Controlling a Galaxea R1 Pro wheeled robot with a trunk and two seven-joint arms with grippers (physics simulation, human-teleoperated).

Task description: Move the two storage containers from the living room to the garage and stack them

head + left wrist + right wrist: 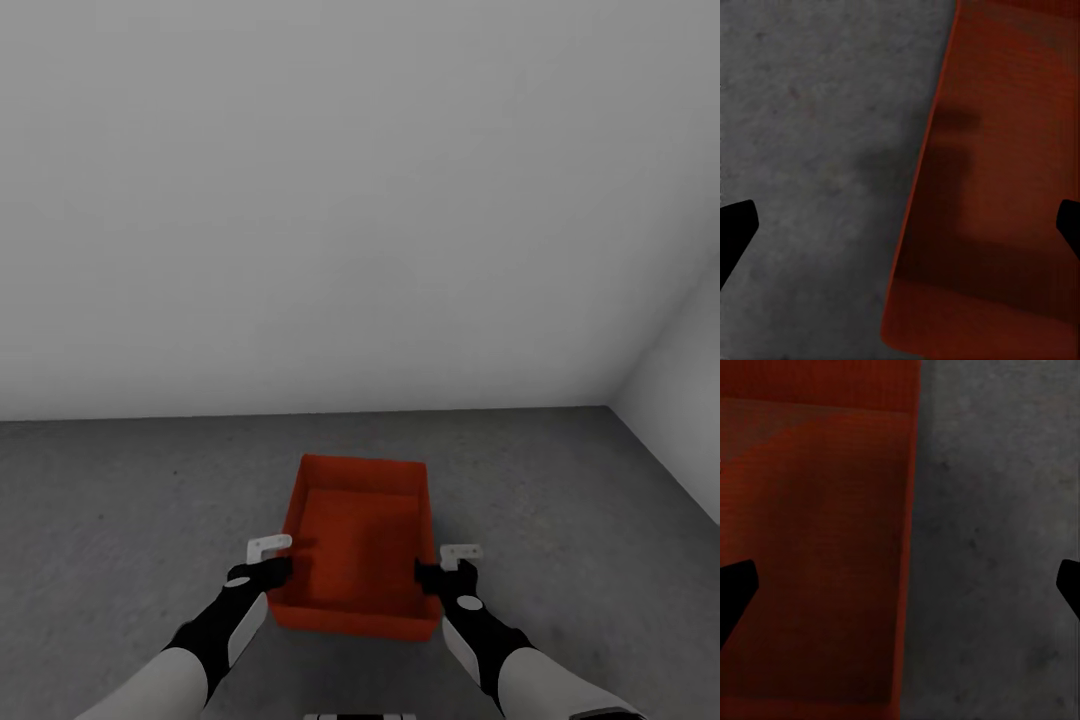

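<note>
Both pincers straddle unmarked orange-red container [360, 545] on concrete floor [120, 500].

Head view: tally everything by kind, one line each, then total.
Orange-red storage container: 1
Grippers: 2, left gripper, right gripper
Concrete floor: 1
Pale grey walls: 2
Total: 6

No legible text — seemingly none.

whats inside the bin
The bin looks empty: bare orange-red bottom and walls. The near wall hides a strip of its bottom. Grey floor surrounds it.
</note>
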